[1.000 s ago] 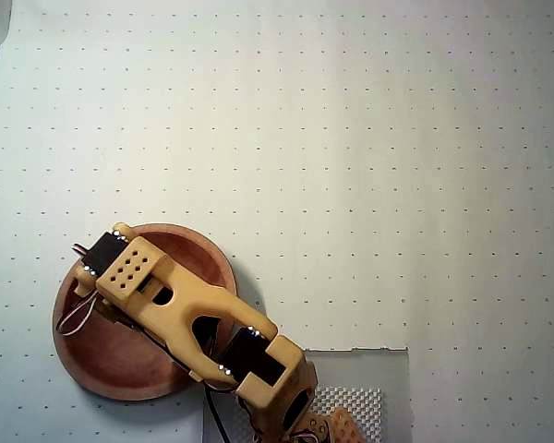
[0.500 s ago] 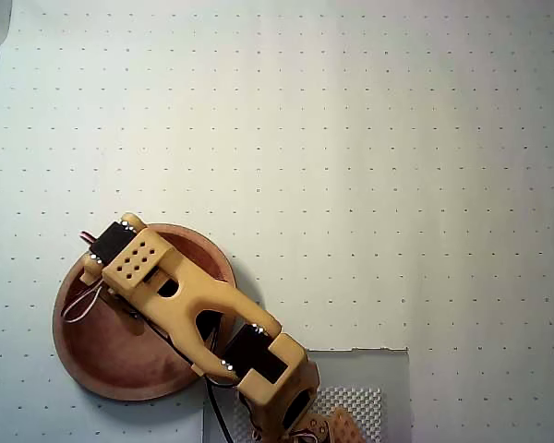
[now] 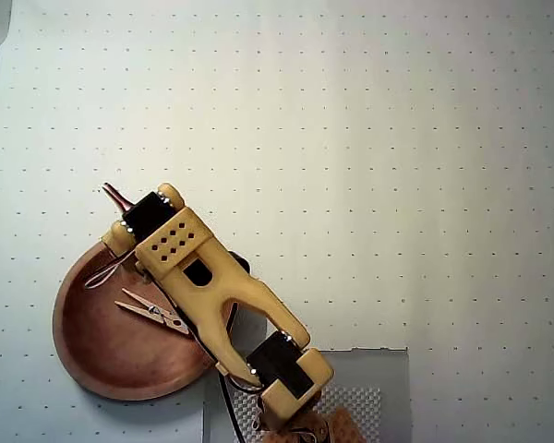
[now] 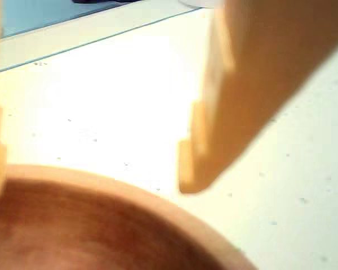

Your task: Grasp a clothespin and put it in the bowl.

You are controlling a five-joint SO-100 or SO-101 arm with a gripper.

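Already done, by the look of it: clothespin [image 3: 153, 312] lying inside bowl [image 3: 83, 355] at lower left; jaws spread and empty above the rim; nothing left but withdrawing.

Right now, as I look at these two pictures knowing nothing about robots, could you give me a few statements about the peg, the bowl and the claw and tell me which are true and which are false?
1. The clothespin lies inside the bowl. True.
2. The gripper is clamped on the clothespin. False: in the wrist view its fingers stand apart with nothing between them.
3. The bowl sits near the top right corner of the overhead view. False: it sits at the lower left.
4. Part of the arm reaches over the bowl in the overhead view. True.
5. A second clothespin lies on the dotted mat. False: only one clothespin is visible, and it is in the bowl.
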